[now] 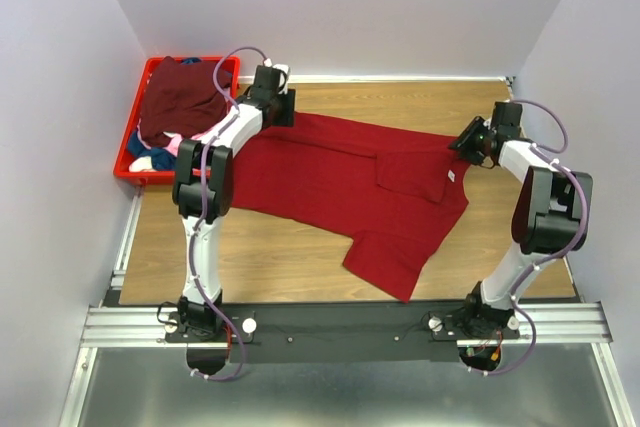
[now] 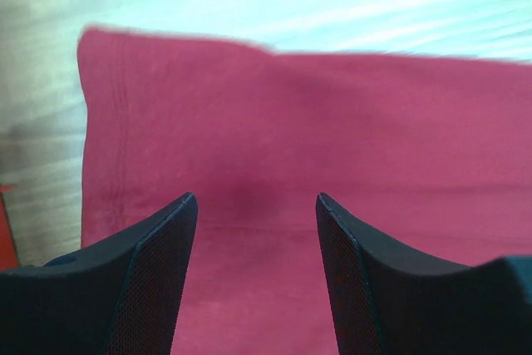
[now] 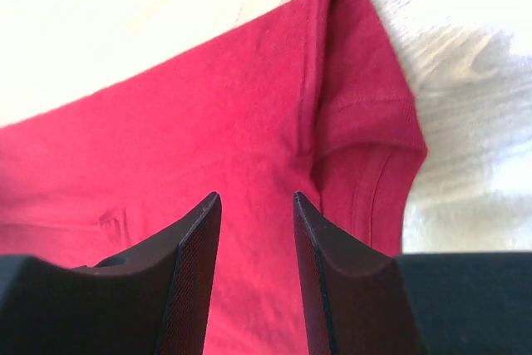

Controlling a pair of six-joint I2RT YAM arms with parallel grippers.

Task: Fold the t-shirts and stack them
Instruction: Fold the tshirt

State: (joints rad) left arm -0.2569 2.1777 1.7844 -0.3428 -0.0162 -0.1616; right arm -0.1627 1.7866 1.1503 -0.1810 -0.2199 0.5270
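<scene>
Wrist views: both jaws parted, empty, over edges of the red t-shirt [image 1: 330, 182].

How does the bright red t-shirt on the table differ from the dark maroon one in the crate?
Colour: the bright red t-shirt is vivid; the dark maroon t-shirt is much darker.
Place: the red one lies on the wooden table; the maroon one sits in the red crate, on other clothes.
Pose: the red one is spread out nearly flat; the maroon one is crumpled in a heap.
Both are soft cloth shirts.
</scene>
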